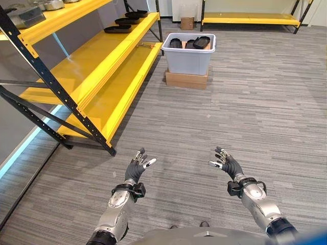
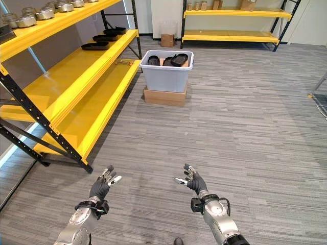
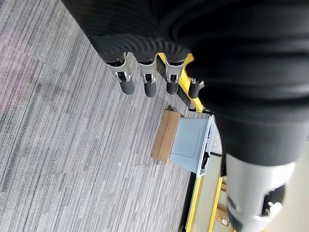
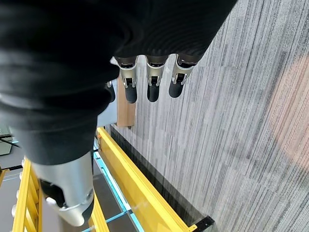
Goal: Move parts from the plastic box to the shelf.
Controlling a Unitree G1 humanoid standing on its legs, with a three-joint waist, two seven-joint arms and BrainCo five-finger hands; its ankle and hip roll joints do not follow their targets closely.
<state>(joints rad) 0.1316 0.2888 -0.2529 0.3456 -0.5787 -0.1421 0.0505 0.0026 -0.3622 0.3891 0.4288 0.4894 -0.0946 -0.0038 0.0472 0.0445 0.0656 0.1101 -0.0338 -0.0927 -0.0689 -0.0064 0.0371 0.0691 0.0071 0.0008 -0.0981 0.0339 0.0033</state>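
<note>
2 robot hands hang empty over the carpet in front of you: the left robot hand (image 1: pixel 137 164) and the right robot hand (image 1: pixel 225 162) both have their fingers loosely spread, nothing between them. You are well apart from the work, so I judge this as the approach step, before any pick is made.

Ahead sits the plastic box (image 1: pixel 189 64), pale grey, resting on a flat cardboard carton (image 1: pixel 186 79) on the floor. Dark parts (image 1: pixel 201 43) lie in it, reaching up to the rim; I can make out about 3, and whether more sit below them I cannot tell. The box stands just beside the end of the yellow shelf (image 1: pixel 97 76), which runs along your left.

On the shelf's middle level, at the far end, several dark trays (image 1: pixel 118 28) lie in a row. The upper level carries metal pieces (image 2: pixel 25 19), too small to identify.

Your next move calls for walking forward until the box is within reach, then bringing 1 hand down over a part near the rim. Keep clear of the shelf's black upright (image 1: pixel 56 87) on your left as you advance.
</note>
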